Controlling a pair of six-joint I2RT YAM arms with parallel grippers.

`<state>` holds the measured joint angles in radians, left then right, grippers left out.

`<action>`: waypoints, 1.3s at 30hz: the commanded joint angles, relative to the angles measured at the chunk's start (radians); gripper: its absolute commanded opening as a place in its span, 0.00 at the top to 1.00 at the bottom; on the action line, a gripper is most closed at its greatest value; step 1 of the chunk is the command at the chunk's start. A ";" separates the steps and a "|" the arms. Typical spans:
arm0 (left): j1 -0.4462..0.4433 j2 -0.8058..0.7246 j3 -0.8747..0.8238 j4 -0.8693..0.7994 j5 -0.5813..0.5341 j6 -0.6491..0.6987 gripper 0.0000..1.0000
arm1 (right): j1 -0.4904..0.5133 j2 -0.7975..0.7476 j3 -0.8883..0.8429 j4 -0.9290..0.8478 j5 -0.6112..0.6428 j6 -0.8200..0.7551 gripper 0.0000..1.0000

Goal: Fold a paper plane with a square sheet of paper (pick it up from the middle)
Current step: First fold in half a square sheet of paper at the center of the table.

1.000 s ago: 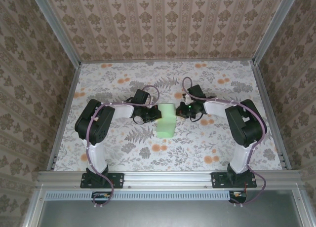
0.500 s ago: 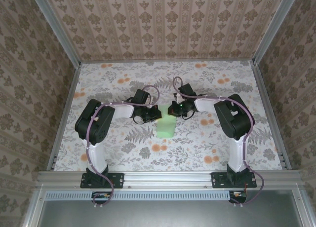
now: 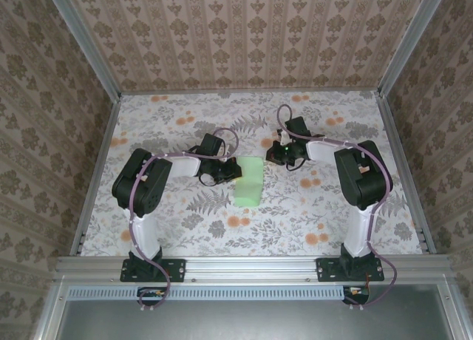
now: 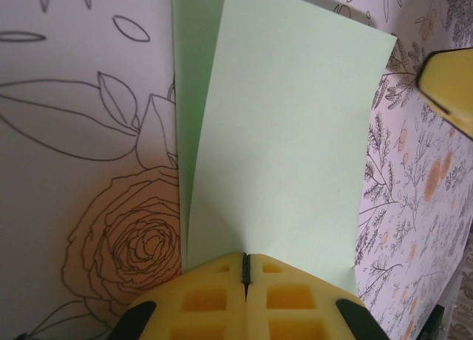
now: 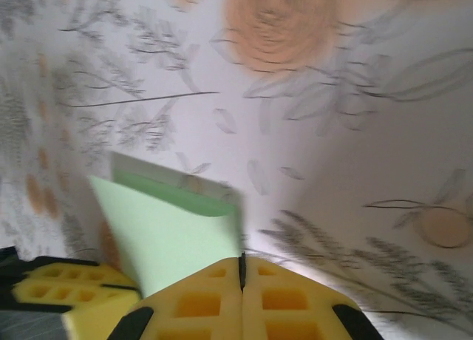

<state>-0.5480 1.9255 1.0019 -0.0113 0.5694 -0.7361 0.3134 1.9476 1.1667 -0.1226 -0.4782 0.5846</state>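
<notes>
Two layers show in the folded paper sheet [image 3: 248,181] lying mid-worktop [image 3: 185,229]. At its 9 o'clock edge the left fingers [image 4: 214,296] are clamped on it. The right fingers [image 5: 199,303] are pressed together, near its 2 o'clock corner, apart from it.

The left gripper [image 4: 244,264] is pinching the left edge of the square sheet of paper [image 4: 288,148] (folded, its upper layer fanning off the lower) and is holding it over the floral tablecloth [image 4: 81,133]. A yellow pad [image 4: 451,89] is poking in at the right.
</notes>
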 commanded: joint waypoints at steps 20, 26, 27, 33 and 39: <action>0.005 0.096 -0.096 -0.225 -0.145 0.018 1.00 | -0.043 0.129 0.114 -0.063 0.073 0.119 0.99; 0.005 0.098 -0.098 -0.217 -0.144 0.014 1.00 | -0.018 -0.033 0.052 -0.054 0.034 0.095 0.98; 0.005 0.098 -0.098 -0.217 -0.146 0.015 1.00 | -0.005 -0.056 0.028 -0.051 0.020 0.094 0.99; 0.003 0.098 -0.102 -0.213 -0.153 0.013 1.00 | 0.102 -0.122 -0.110 0.029 -0.077 0.161 1.00; 0.002 0.107 -0.098 -0.209 -0.157 0.013 1.00 | 0.177 -0.117 -0.151 0.015 -0.066 0.167 1.00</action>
<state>-0.5472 1.9244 0.9878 0.0101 0.5732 -0.7364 0.4862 1.8297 1.0340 -0.1066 -0.5182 0.7311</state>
